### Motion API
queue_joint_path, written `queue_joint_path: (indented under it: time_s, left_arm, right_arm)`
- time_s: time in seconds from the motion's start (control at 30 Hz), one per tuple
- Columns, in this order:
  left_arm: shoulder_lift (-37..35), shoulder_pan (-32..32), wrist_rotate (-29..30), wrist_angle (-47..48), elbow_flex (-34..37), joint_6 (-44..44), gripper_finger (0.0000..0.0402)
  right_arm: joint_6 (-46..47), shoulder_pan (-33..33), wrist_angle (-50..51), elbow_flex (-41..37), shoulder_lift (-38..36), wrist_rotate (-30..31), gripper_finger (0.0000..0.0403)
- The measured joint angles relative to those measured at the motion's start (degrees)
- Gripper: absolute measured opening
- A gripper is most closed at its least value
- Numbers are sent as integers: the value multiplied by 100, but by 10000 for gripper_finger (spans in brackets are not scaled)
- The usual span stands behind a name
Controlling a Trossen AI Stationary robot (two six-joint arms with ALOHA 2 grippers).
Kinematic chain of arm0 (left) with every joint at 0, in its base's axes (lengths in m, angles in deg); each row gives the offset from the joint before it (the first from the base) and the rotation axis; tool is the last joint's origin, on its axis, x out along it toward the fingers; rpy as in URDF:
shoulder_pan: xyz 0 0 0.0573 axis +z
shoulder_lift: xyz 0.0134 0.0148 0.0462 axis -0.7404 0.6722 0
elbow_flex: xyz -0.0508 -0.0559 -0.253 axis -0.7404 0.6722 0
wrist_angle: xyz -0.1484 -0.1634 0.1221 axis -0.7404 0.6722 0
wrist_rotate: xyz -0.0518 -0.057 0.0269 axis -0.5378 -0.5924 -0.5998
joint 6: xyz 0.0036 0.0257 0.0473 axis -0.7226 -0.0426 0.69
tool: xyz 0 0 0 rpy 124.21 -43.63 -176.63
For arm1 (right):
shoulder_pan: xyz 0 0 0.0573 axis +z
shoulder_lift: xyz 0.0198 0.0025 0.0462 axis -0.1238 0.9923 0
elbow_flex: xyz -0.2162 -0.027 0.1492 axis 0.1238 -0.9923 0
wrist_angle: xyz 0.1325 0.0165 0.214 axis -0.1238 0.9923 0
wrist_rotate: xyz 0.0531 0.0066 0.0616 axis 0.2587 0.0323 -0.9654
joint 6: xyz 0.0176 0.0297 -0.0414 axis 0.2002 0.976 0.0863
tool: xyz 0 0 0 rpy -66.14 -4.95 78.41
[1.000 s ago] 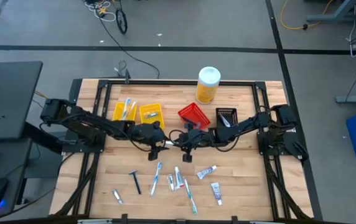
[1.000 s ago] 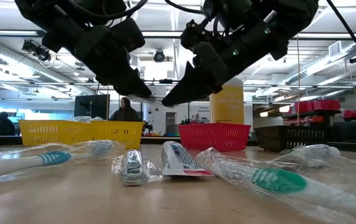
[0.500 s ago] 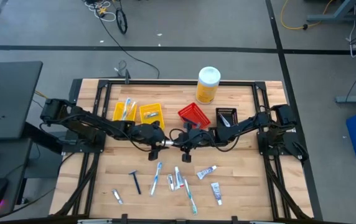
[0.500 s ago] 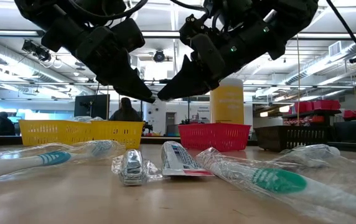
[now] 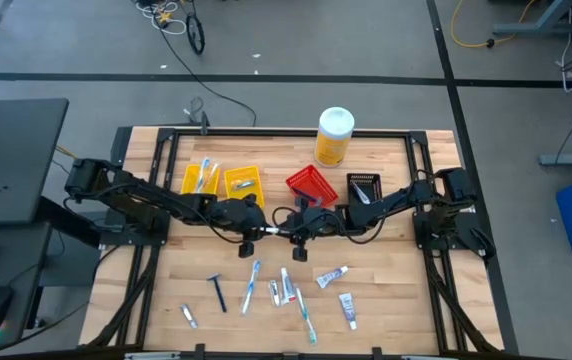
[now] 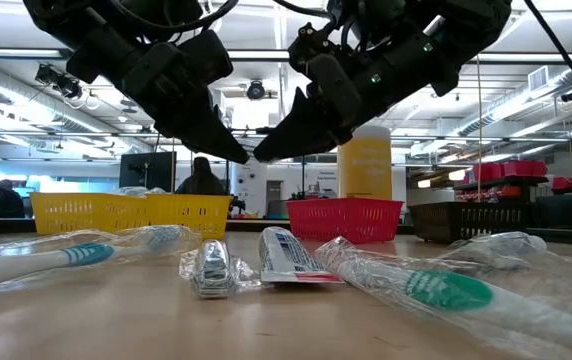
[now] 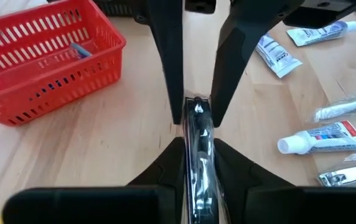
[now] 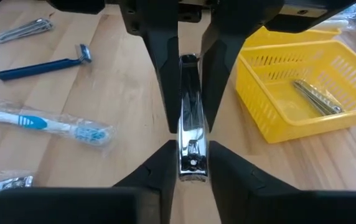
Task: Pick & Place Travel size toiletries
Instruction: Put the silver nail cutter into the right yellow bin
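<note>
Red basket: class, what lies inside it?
Inside the red basket the left wrist view shows one small blue-tipped item. The basket's near wall covers the floor, so anything lower stays unseen.

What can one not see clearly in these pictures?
- High view: the nail clipper between left gripper and right gripper is too small to identify.
- Low view: the black bin's wall hides its contents.
- Left wrist view: the red bin's mesh obscures the blue item inside.

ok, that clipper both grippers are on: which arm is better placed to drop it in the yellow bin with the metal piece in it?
Left. The yellow bin sits just beside the left gripper, on its side; the right gripper would have to reach across it. Both grip the nail clipper.
</note>
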Motion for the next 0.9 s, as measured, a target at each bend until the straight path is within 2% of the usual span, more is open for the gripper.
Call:
queue_joint_path:
  time_s: [0.1,0.23,0.47,0.6,0.73,0.8,0.9]
  left_arm:
    - [0,-2,65,116,4,-172,63]
    - [0,0,339,328,4,-252,67]
    - [-192,181,1371,917,-64,-701,62]
    - [-654,354,1989,1869,-298,-790,68]
    - [-1022,722,2388,3060,-613,-1555,66]
    - [-1079,966,2313,3341,-595,-1602,64]
    - [-870,1267,1783,3385,-599,-1593,65]
  right_arm:
    - [0,0,78,0,-4,12,139]
    - [52,0,343,0,-4,324,194]
    - [700,0,1060,0,-4,811,265]
    - [767,0,1209,0,-4,811,282]
    - [757,0,1184,2,-4,811,283]
    - [754,0,1164,2,-4,811,278]
    - [754,0,1127,2,-4,811,269]
